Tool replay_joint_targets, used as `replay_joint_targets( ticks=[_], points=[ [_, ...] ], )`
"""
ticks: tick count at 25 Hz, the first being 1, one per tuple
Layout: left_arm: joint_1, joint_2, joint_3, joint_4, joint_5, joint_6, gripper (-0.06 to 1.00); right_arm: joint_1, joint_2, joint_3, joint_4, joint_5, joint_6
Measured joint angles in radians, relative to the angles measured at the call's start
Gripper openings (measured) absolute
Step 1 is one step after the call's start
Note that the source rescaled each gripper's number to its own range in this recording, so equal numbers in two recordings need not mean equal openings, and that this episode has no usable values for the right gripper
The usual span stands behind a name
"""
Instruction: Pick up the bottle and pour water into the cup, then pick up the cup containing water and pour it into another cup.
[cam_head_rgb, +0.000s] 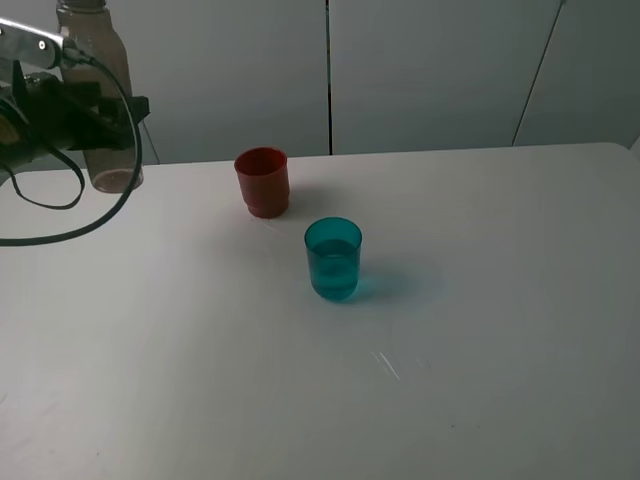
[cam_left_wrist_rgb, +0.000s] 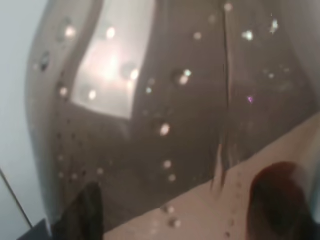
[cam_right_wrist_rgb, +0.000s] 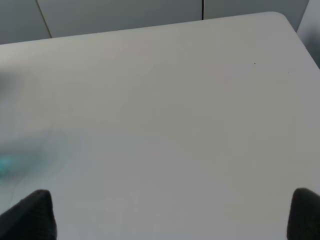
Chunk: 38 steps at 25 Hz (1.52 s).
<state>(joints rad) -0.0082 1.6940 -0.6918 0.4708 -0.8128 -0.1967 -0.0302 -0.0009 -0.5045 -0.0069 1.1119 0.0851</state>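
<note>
While left fingers (cam_left_wrist_rgb: 82, 217) clamp the bottle (cam_head_rgb: 105, 50) — brownish, droplet-speckled — right fingers (cam_right_wrist_rgb: 35, 215) stand apart

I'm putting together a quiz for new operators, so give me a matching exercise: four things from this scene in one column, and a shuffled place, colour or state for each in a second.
Column one
1. bottle
2. teal-blue cup
3. red-brown cup
4. right gripper

Column two
a. open, holding nothing
b. tallest, far left, clamped by the left gripper
c. translucent, in front of the other cup
d. opaque, farther back

Pairs: 1-b, 2-c, 3-d, 4-a
</note>
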Motion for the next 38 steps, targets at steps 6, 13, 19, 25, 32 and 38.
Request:
replay_joint_targets(
  ticks=[6,13,19,25,32,38],
  points=[
    [0.015,0.188,0.0,0.012,-0.158,-0.009,0.0,0.0,0.0,0.0,0.0,0.0,0.0],
    [0.015,0.345,0.0,-0.02,-0.366,-0.009,0.0,0.0,0.0,0.0,0.0,0.0,0.0],
    [0.015,0.4,0.0,-0.024,-0.382,0.031,0.0,0.0,0.0,0.0,0.0,0.0,0.0],
    [0.018,0.437,0.0,-0.03,-0.383,0.057,0.0,0.0,0.0,0.0,0.0,0.0,0.0],
    [0.027,0.457,0.0,-0.031,-0.392,0.071,0.0,0.0,0.0,0.0,0.0,0.0,0.0],
    [0.036,0.491,-0.002,-0.029,-0.448,0.073,0.0,0.0,0.0,0.0,0.0,0.0,0.0]
  ],
)
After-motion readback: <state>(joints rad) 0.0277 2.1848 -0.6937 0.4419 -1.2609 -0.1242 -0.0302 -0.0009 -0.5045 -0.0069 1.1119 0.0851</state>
